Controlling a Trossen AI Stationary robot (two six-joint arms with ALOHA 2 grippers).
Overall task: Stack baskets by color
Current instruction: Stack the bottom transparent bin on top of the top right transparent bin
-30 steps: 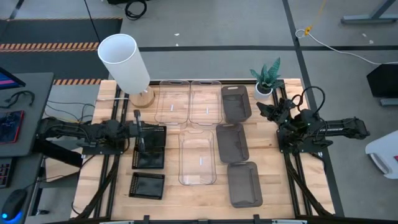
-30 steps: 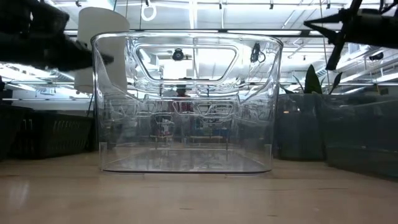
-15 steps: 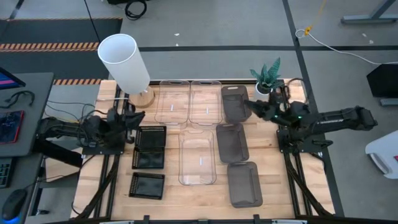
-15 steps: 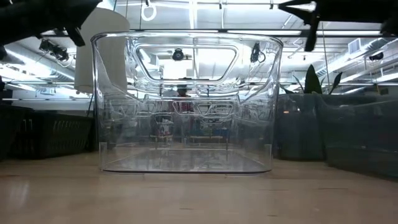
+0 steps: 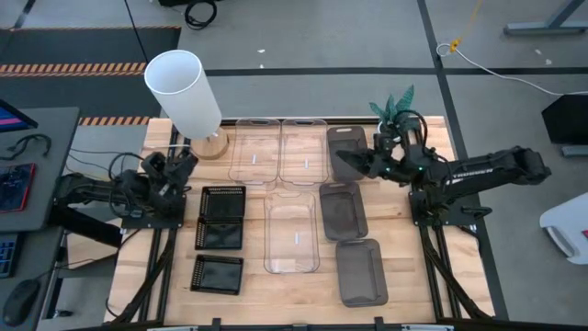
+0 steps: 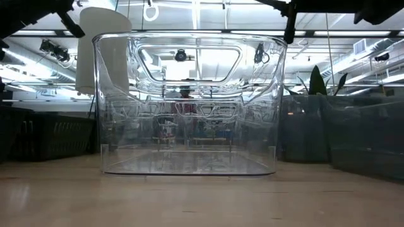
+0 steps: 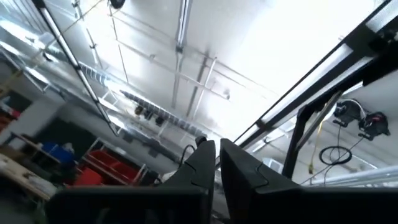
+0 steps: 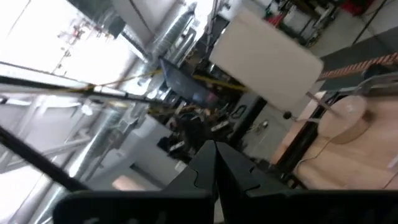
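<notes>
Three clear baskets rest on the table: two side by side at the far edge [image 5: 255, 152] [image 5: 304, 150] and one at the middle [image 5: 292, 233], which fills the low view [image 6: 189, 104]. Three smoky dark grey baskets [image 5: 349, 152] [image 5: 344, 211] [image 5: 360, 271] form a row to their right. Black grid baskets lie at the left [image 5: 221, 219] [image 5: 218, 274]. My left gripper [image 5: 190, 158] [image 7: 216, 155] is shut, tipped upward, left of the black baskets and empty. My right gripper [image 5: 352, 162] [image 8: 214, 149] is shut and empty, held high over the far dark grey basket.
A white cylindrical lamp [image 5: 184, 92] on a wooden foot stands at the far left corner. A small potted plant [image 5: 393, 115] stands at the far right, close behind my right arm. Bare wood shows along the near edge and at the table's right side.
My left gripper has risen off the black grid baskets, drawn back toward the table's left edge, rolled and tipped until it points upward. My right gripper has reached out toward the table's middle and risen, coming over the far dark grey basket. No basket has moved.
</notes>
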